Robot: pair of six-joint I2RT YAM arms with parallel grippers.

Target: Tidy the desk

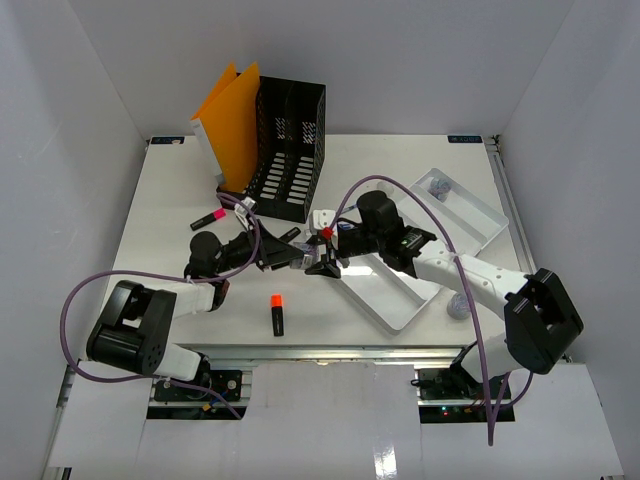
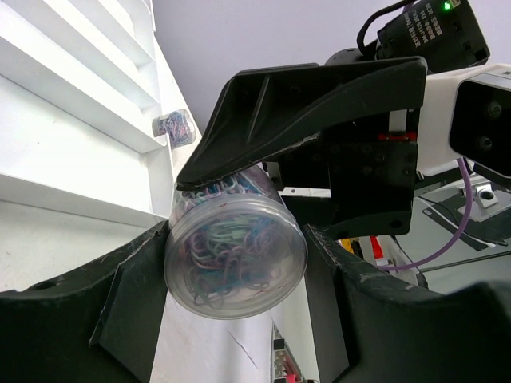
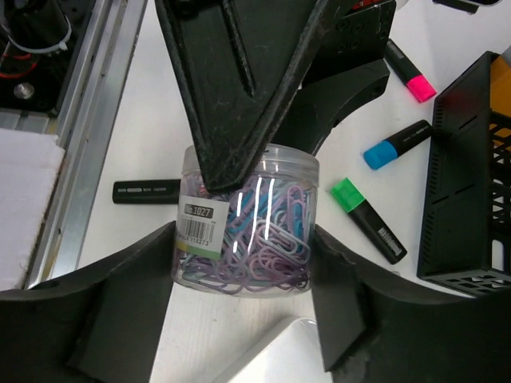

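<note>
Desk (image 1: 400, 165): paper-clip jar (image 3: 257, 214) pinched by left tool (image 2: 235, 255) and right tool (image 3: 243, 249).

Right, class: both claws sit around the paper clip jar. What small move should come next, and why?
Probably close the right claw firmly on the paper clip jar before the left claw lets go. The jar sits between the jaws of both claws, and the white tray lies on the right arm's side.
</note>
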